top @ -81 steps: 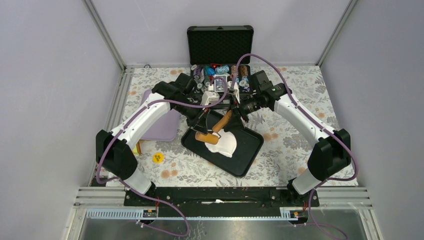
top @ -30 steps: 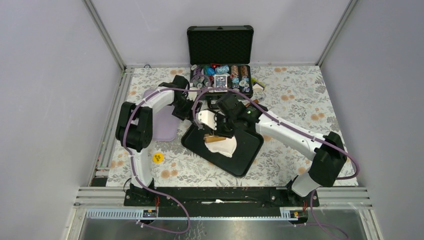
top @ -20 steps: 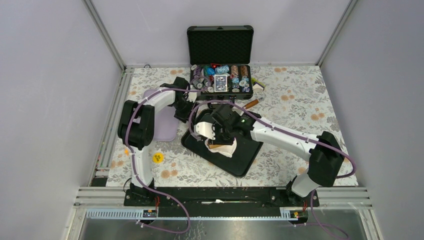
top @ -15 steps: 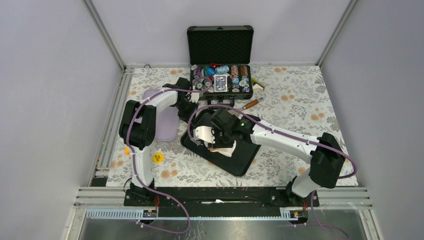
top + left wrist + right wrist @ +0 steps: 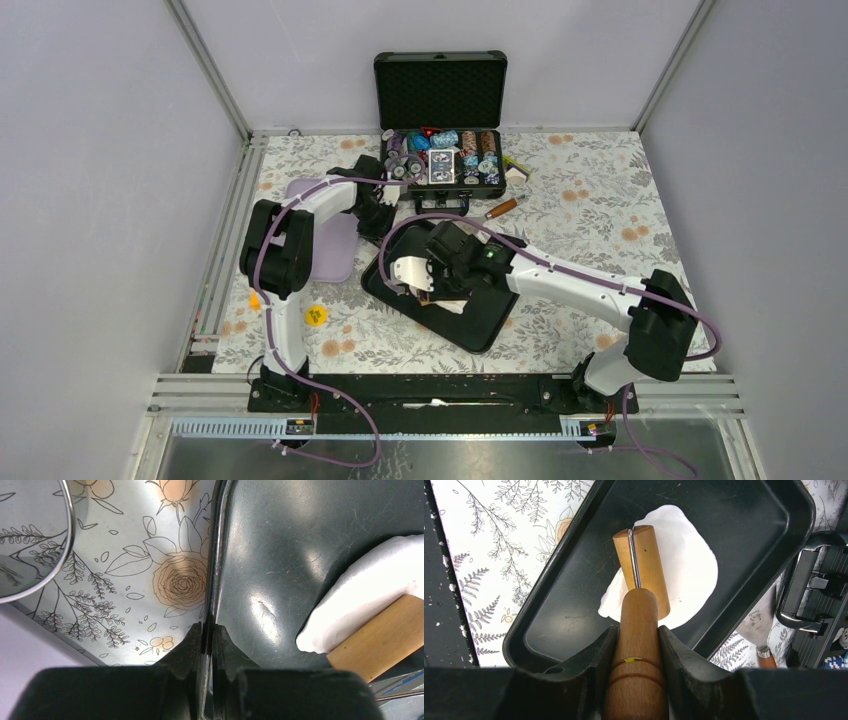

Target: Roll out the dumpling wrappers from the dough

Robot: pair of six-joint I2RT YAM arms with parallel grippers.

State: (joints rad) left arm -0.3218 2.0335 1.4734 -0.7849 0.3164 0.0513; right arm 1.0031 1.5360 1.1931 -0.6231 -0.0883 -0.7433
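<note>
The dough (image 5: pixel 686 570) is a flat irregular white sheet in the black tray (image 5: pixel 574 620), and shows as a white lump (image 5: pixel 360 590) in the left wrist view. A wooden rolling pin (image 5: pixel 641 565) lies on it. My right gripper (image 5: pixel 638 635) is shut on the pin's handle, over the tray (image 5: pixel 485 322) in the top view. My left gripper (image 5: pixel 207 630) is shut on the tray's rim at its far left corner (image 5: pixel 378 222). No dumpling wrappers are in view.
An open black case (image 5: pixel 440 150) of chips stands behind the tray. A purple board (image 5: pixel 325 245) lies to the left. A wood-handled tool (image 5: pixel 503 207) and a small yellow piece (image 5: pixel 315 316) lie on the flowered cloth. A shiny round steel rim (image 5: pixel 65 555) sits near the left gripper.
My left gripper has closed onto the tray rim. My right arm has lowered the rolling pin over the dough.
</note>
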